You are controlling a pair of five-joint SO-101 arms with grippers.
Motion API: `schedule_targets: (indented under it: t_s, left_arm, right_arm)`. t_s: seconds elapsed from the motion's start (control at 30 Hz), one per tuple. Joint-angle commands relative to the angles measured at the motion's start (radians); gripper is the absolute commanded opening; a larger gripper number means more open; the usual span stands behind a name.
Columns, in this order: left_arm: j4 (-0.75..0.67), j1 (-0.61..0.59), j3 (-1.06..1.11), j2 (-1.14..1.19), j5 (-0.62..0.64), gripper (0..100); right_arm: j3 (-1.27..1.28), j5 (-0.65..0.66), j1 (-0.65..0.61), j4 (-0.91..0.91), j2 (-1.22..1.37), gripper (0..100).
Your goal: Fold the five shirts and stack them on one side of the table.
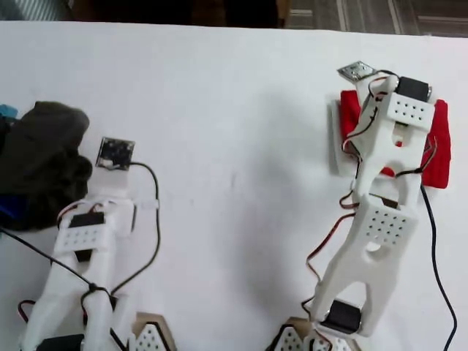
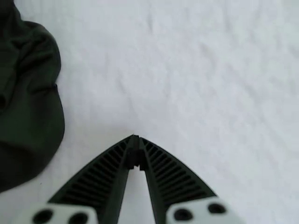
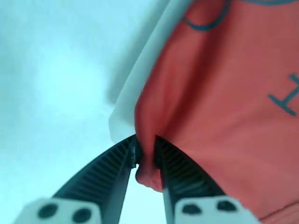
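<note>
High view: the red shirt [image 1: 439, 157] lies on a folded white shirt [image 1: 335, 139] at the worktop's [image 1: 234, 110] right; a dark shirt [image 1: 40, 157] is bunched at its left edge. Left wrist view: my left gripper [image 2: 134, 156], pressed together, sits near the dark shirt. Right wrist view: my right gripper [image 3: 146, 156] pinches a fold of the red shirt.

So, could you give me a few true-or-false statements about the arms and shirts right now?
1. The right gripper pinches a fold of the red shirt. True.
2. The left gripper holds the dark shirt. False: it is shut on nothing, over bare table beside that shirt.
3. The red shirt lies on a white shirt. True.
4. The dark shirt is neatly folded. False: it lies in a crumpled heap.
</note>
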Motion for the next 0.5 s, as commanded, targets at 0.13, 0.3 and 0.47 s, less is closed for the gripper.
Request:
schedule_targets:
  t_s: [0.13, 0.3, 0.47]
  left_arm:
    - [-0.02, 0.015, -0.01, -0.023, 0.005, 3]
    - [-0.02, 0.015, -0.01, -0.023, 0.005, 3]
    - [-0.02, 0.015, -0.01, -0.023, 0.005, 3]
  right_arm:
    - [-0.238, -0.124, 0.013, 0.018, -0.096, 18.4]
    - [-0.417, -0.241, -0.033, 0.018, -0.119, 16.1]
    - [-0.428, -0.27, -0.11, 0.015, -0.022, 6.0]
